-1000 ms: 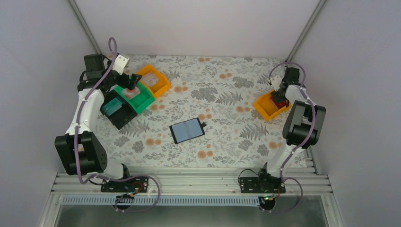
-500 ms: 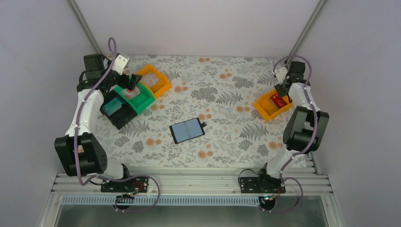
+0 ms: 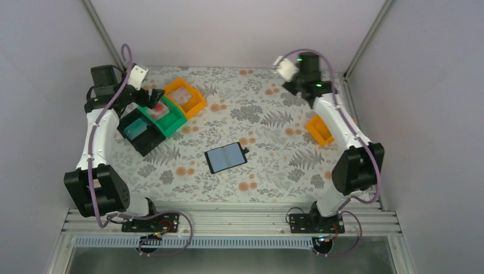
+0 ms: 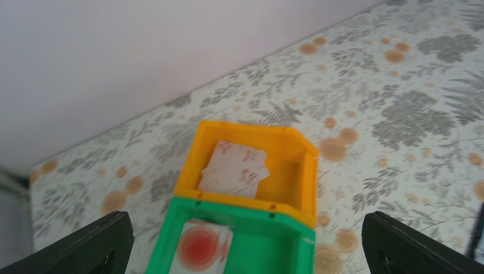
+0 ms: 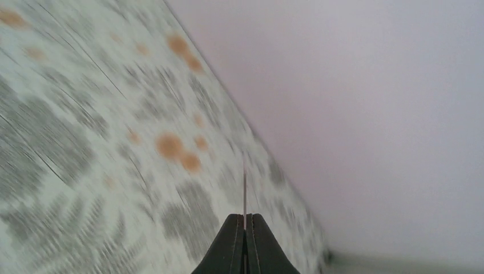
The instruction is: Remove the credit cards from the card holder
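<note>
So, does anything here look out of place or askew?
Little. In the far-left orange plastic tray the pale cards lie fanned, not squared. A thin grey sliver sticks out from between the right arm's shut fingers; I cannot tell what it is.

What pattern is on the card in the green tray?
The card is pale with a big red circle; the left wrist view shows it best.

4 trays (image 3: 198,107), 1 card holder (image 3: 226,157)
</note>
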`<state>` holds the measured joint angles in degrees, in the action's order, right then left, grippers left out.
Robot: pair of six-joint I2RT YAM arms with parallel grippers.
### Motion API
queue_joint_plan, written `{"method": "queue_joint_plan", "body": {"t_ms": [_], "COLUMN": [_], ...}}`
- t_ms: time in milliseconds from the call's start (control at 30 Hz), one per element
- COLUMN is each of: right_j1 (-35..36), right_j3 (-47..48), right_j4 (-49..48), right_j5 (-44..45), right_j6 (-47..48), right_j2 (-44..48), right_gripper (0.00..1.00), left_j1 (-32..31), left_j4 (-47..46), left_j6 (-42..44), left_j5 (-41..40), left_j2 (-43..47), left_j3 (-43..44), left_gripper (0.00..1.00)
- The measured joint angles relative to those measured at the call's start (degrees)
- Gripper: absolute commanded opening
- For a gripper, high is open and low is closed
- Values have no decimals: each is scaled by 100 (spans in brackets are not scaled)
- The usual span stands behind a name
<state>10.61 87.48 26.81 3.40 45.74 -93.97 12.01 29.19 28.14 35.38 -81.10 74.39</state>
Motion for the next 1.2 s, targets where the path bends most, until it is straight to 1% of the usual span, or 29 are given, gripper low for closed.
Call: {"method": "queue_joint_plan", "body": {"t_ms": [100,200,267,367,500,600,667,767,933,1100,1200], "right_j1": [979,1965,2476,3180,3775,4059,4157,4229,4253,4253,4251], "right_j3": [540,1182,1515,1685,1672,1561,1403,1143,745,743,1027], "right_j4": [-101,-354,-540,-1075,-1882,-2697,-3222,-3974,-5390,-6240,-6400], "right_j5": [81,201,166,-262,-1075,-1554,-1685,-1810,-1867,-1978,-2004], "right_j6": [238,625,890,1429,2426,3298,3827,4524,5746,6360,6448], "right_j2": [-422,-1082,-1504,-2017,-2446,-2728,-2874,-3093,-3486,-3906,-4223], "right_gripper": [4,4,4,4,4,4,4,4,4,4,4], "left_j1": [361,828,1156,1615,2041,2181,2212,2280,2581,2677,2673], "left_j4": [114,304,393,492,592,645,640,597,557,555,562], "left_j6": [35,120,173,258,310,380,435,496,579,575,577], "left_j5": [-33,-90,-170,-284,-396,-560,-695,-828,-999,-1093,-1150], "left_j2": [-7,-87,-234,-522,-911,-1082,-1078,-1064,-1145,-1434,-1596], "left_j3": [4,70,153,234,269,254,195,109,4,4,4], "left_gripper": [100,100,100,100,100,100,100,100,100,100,100]}}
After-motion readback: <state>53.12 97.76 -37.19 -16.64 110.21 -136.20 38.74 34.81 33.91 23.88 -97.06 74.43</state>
